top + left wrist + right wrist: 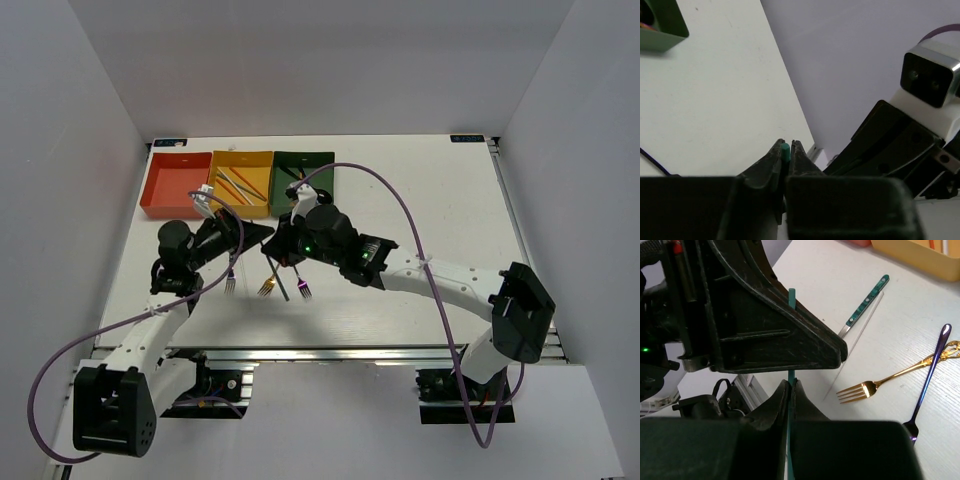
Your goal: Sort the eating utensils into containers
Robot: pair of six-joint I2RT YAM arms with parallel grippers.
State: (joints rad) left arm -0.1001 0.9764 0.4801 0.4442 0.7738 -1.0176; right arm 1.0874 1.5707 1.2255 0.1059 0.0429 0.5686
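Left claw (786, 148) pinched almost closed, tip of teal chopstick (784, 150) gripped between fingers. Right claw (791, 386) squeezed onto same chopstick, one stick thus held by both claws over table (420, 200)

Four utensils counted on table near claws:
- purple fork (230, 284)
- gold fork (266, 288)
- teal-handled utensil (867, 300)
- thin clear chopstick (303, 291)

Three trays counted farther back, set side by side in row:
- red-orange tray (165, 190)
- yellow tray (243, 210), several sticks laid inside
- dark green tray (318, 163)
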